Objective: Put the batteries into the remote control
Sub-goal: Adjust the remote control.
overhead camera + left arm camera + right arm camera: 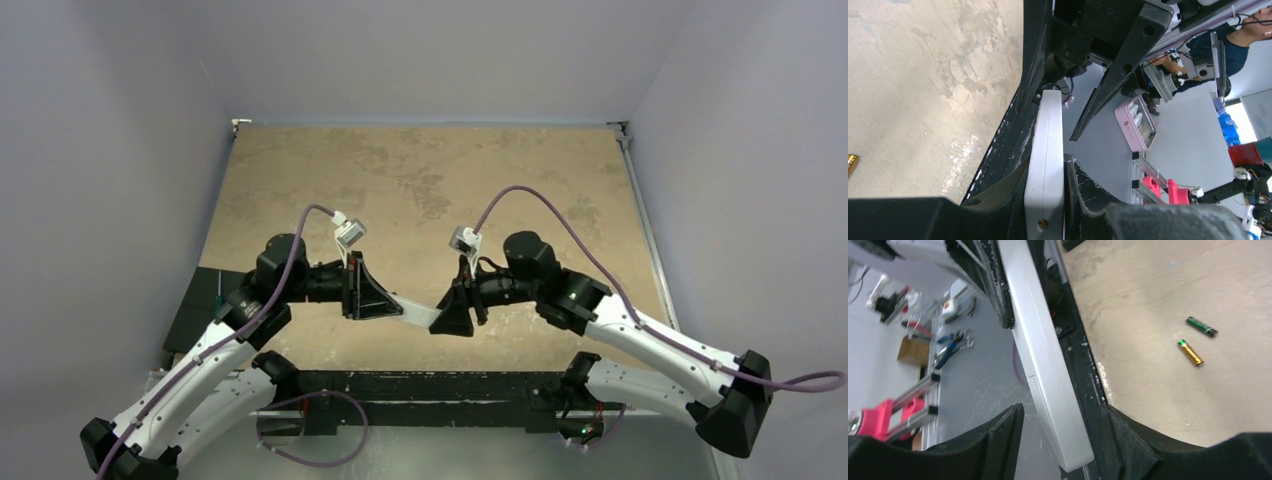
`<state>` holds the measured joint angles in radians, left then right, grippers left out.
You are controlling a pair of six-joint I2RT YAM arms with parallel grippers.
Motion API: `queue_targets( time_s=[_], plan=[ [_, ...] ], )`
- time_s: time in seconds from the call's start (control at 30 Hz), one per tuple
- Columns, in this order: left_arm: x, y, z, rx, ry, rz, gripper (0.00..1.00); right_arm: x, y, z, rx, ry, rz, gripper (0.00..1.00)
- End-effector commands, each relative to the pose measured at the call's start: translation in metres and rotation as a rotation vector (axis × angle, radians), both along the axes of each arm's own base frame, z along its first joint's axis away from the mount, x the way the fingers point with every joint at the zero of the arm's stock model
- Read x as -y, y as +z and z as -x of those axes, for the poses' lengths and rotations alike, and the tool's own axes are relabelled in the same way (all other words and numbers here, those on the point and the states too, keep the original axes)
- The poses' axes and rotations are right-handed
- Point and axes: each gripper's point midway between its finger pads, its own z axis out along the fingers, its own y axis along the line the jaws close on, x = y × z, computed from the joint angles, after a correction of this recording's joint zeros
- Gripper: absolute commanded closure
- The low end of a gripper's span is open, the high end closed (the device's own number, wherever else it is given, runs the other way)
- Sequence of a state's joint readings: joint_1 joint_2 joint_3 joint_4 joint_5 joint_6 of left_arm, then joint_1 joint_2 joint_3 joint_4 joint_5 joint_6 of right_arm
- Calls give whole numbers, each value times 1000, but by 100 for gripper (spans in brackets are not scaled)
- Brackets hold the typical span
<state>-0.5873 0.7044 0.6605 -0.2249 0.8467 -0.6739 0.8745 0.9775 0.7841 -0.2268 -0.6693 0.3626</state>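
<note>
The remote control [418, 312] hangs above the worktop's [420, 170] near edge, its long axis running between the 2 arms, whose forearms lie low with wrists turned inward. The left end effector [1045, 172] is clamped on 1 end. The right end effector [1060, 415] straddles the other end, spread and gripping nothing. The dark battery [1202, 326] and the gold battery [1190, 352] lie on the worktop to 1 side of it, so the free right arm seems better placed to fetch them.

Slim white remote control [418, 314] clamped on edge in the left pincer [392, 302]; dark green battery [1201, 326] and gold battery [1191, 352] lie close together on the desk [1148, 290]
</note>
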Motion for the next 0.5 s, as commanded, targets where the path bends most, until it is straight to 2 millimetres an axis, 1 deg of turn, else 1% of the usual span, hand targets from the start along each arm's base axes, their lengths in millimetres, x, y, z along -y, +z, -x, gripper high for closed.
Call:
queue_targets(
  time_s=[0.0,0.07,0.1,0.23,0.47],
  plan=[
    [0,12,-10,20,73,53,100,10,9,-24,36,-207,-42,35],
    [0,9,-13,-1,95,58,100,16,12,-28,34,-273,-65,33],
    [0,8,-14,-8,105,63,100,18,10,-29,23,-301,-75,33],
    [-2,6,-18,-23,156,75,100,28,14,-32,-5,-391,-131,32],
    [-6,8,-26,-46,243,108,100,43,19,-36,-91,-529,-216,31]
  ],
)
